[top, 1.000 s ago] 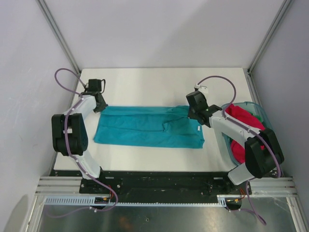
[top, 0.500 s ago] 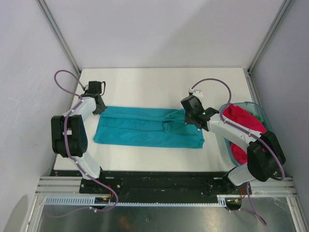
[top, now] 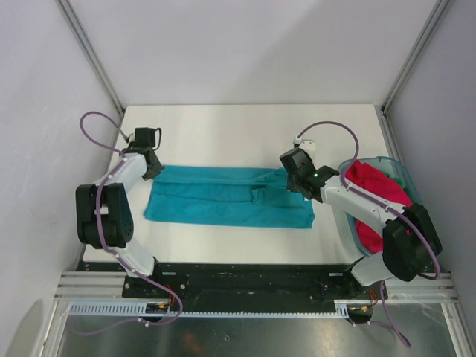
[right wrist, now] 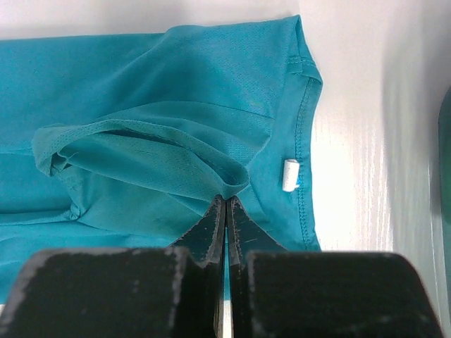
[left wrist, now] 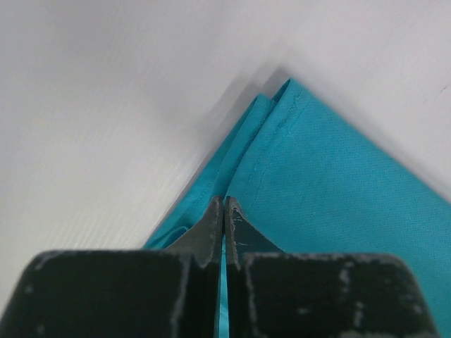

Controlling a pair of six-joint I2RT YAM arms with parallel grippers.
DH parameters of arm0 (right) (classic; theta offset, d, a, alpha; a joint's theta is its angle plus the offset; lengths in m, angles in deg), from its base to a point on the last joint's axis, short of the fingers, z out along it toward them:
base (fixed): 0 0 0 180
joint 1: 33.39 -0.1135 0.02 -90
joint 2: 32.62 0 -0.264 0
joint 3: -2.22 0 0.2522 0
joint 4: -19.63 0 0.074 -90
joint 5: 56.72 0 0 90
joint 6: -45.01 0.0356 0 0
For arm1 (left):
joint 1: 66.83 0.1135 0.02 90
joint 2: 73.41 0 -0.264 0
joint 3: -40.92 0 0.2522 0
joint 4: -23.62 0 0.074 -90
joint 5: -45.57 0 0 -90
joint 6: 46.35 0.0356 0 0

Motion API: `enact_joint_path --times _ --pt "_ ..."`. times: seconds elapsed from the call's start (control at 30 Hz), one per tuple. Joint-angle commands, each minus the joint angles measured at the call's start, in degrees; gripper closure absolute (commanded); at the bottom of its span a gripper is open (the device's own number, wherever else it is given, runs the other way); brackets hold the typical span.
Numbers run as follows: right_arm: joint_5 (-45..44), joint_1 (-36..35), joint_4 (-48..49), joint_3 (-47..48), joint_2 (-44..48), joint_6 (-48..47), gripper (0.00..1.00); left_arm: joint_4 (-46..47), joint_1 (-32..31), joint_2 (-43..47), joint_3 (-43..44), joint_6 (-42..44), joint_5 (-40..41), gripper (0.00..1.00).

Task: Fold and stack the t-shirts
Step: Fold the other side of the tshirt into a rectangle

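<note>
Shirts: one teal tee [top: 227, 195] on table [top: 245, 134], one magenta tee [top: 372, 182] in basket [top: 394, 162]

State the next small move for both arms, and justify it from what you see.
Probably lift both grippers together and carry the folded-over layer toward the near edge. The left gripper and the right gripper are shut, apparently pinching a folded-over layer of the teal t-shirt near each end, and the shirt lies flat as a long strip.
</note>
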Motion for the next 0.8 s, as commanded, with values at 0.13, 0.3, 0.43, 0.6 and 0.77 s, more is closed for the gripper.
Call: enact_joint_path --times 0.13,0.3,0.43,0.6,0.77 --pt "-1.9 -1.1 -1.8 -1.1 3.4 2.4 1.0 0.3 0.6 3.8 -2.2 -1.7 0.8 1.0" --pt "-1.8 -1.7 -1.9 -1.9 3.5 3.2 1.0 0.2 0.6 4.3 -3.5 -2.3 0.8 1.0" --pt "-1.7 -2.4 -1.8 -2.4 3.1 3.7 1.0 0.0 0.6 3.9 -3.8 -2.5 0.5 1.0" --pt "-2.3 -2.7 -2.1 -2.7 3.4 3.9 1.0 -0.2 0.7 4.0 -3.7 -2.9 0.4 1.0" --pt "-2.3 -2.2 -2.4 -2.7 5.9 3.2 1.0 -0.6 1.0 5.5 -3.2 -2.5 0.7 1.0"
